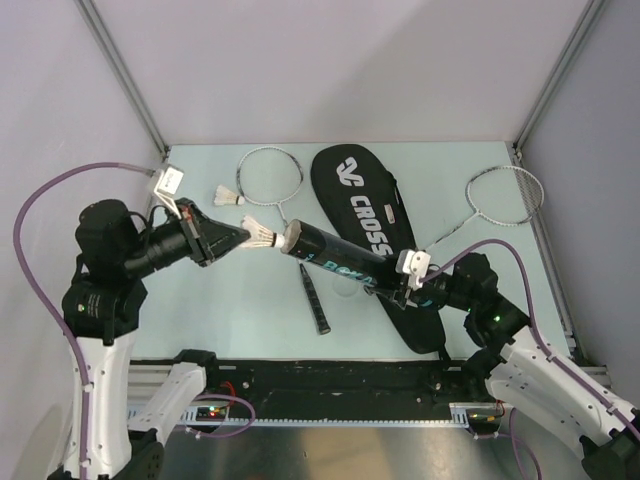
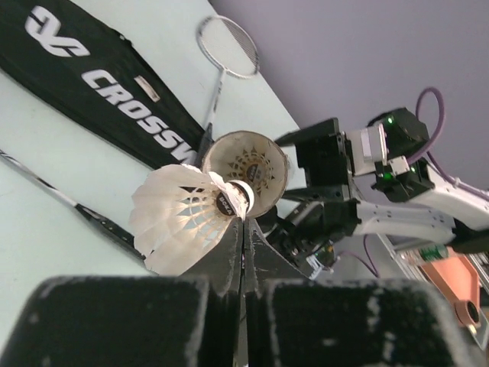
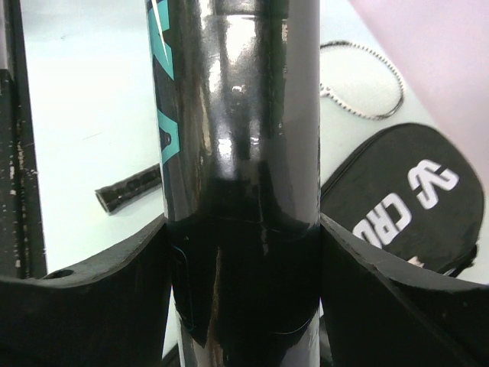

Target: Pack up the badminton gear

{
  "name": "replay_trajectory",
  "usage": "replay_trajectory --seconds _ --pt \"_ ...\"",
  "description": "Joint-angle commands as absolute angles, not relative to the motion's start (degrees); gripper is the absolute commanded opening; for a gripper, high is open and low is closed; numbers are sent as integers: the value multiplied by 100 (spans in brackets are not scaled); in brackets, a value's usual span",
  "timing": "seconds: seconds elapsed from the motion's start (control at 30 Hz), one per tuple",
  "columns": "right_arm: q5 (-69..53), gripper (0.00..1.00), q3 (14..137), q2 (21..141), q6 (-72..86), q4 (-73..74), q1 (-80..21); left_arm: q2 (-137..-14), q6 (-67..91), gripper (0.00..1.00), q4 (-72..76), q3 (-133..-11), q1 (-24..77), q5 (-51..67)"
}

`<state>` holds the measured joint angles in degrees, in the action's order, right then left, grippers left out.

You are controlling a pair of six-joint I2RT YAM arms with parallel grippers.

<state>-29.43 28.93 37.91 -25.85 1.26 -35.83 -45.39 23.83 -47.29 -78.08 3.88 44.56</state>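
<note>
My left gripper (image 1: 238,238) is shut on a white feather shuttlecock (image 1: 258,238), pinching its skirt edge (image 2: 183,216). The cork end points at the open mouth of the black tube (image 2: 248,170), just in front of it. My right gripper (image 1: 398,284) is gripping the black tube (image 1: 335,256), holding its lower end (image 3: 241,252) with the mouth raised toward the left arm. A second shuttlecock (image 1: 229,197) lies at the back left. The black CROSSWAY bag (image 1: 362,205) lies under the tube. One racquet (image 1: 272,177) lies left of the bag, the other (image 1: 503,195) at the right.
The left racquet's black handle (image 1: 313,298) lies on the table below the tube, also seen in the right wrist view (image 3: 128,187). Grey walls and metal frame posts (image 1: 125,75) close in the back and sides. A white wrist camera is mounted on my left arm.
</note>
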Motion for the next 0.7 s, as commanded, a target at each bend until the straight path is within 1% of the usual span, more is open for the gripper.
replay_trajectory --seconds 0.0,0.17,0.37,0.47,0.67 --pt "-3000 19 2971 3747 -3125 -706 -3554 -4632 2256 0 -4842 -7833 715 4930" --pt "-3170 18 2971 3740 -3198 -760 -3690 -4858 2229 0 -4843 -7676 916 5062" --pt "-2953 16 2962 3751 -3251 -842 -3969 -5120 2179 0 -4761 -7568 1201 5105" --pt "-2762 16 2962 3904 -3295 -955 -4115 -5172 2264 0 -4569 -7424 1394 5127" --pt "-2643 13 2962 4203 -3147 -1450 -4212 -5231 2375 0 -4352 -7118 1596 5108"
